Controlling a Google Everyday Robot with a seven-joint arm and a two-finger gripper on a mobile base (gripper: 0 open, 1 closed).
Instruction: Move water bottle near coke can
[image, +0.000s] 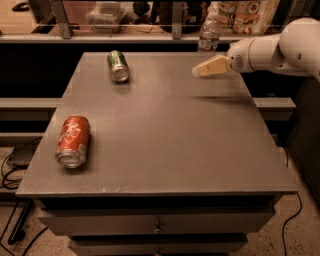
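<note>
While coke can (72, 141) lies on side, near-left of table (175, 150), tool (199, 70) hovers over far-right area (open or closed: cannot tell). Beyond it, water bottle (208, 35) upright at far edge; sideways nudge could topple it off back.

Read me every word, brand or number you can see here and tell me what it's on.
Nothing can be read for sure.
Coke can, lying at the table's near left: white script, too blurred to read.
Green can, far left: print too blurred.
Water bottle, far edge: label too small.
Gripper, above the far right by the bottle: no markings visible.
</note>
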